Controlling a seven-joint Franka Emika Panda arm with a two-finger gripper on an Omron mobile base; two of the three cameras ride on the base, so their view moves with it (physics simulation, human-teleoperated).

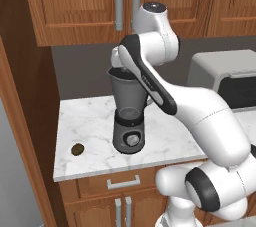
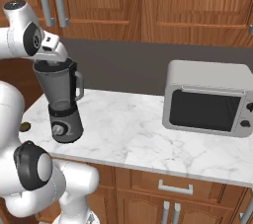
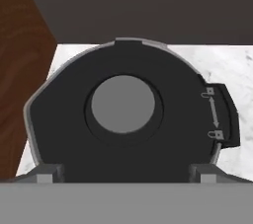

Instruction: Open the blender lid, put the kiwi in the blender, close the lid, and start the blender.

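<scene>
Blender [image 1: 129,121] stands on the marble counter [image 1: 90,121] near its left end, silver knob facing front. Blender lid [image 3: 123,119] sits on the jar rim, seen from straight above in the hand view: dark round cap, paler centre knob, lock markings at one side. Lid not yet lifted, so step one is judged undone. Gripper [image 3: 126,177] hangs right over the lid, jaws spread wide, one fingertip to each side of the cap and nothing clasped; whether the tips touch the lid, cannot tell. Kiwi [image 1: 77,149] lies on the counter left of the blender base, near the front edge, apart from it and untouched. Toaster oven [image 2: 210,98] is well off to the right, not involved. Left to do, by my reckoning: grip and remove the lid, fetch the kiwi into the jar, reseat the lid, turn the knob.
</scene>
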